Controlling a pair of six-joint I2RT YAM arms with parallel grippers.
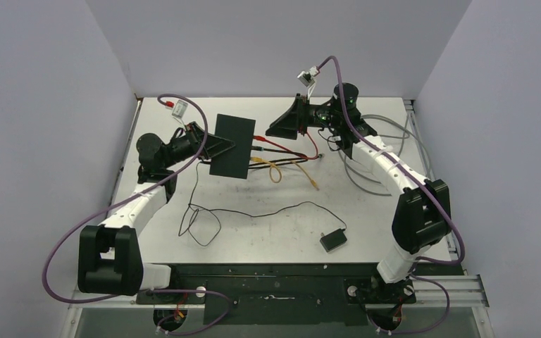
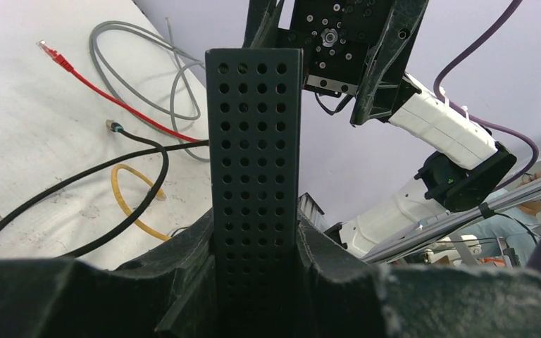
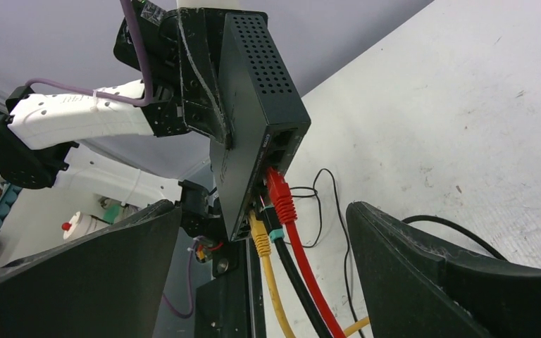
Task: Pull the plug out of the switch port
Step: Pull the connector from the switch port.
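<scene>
The switch [image 1: 232,146], a flat black box, is held off the table with my left gripper [image 1: 213,146] shut on its left edge. In the left wrist view its perforated side [image 2: 256,155] stands clamped between the fingers of the left gripper [image 2: 256,243]. A red plug [image 3: 280,193], a black plug with a teal band [image 3: 270,227] and a yellow plug [image 3: 259,236] sit in neighbouring ports. My right gripper [image 3: 264,211] is open, its fingers apart on either side of these plugs and touching none. From above, the right gripper [image 1: 278,123] hangs just right of the switch.
The red [image 1: 310,151], black [image 1: 282,151] and yellow [image 1: 276,171] cables trail right over the table. Grey cable loops [image 1: 373,176] lie under the right arm. A small black adapter block [image 1: 332,240] with a thin cord [image 1: 253,213] sits near the front.
</scene>
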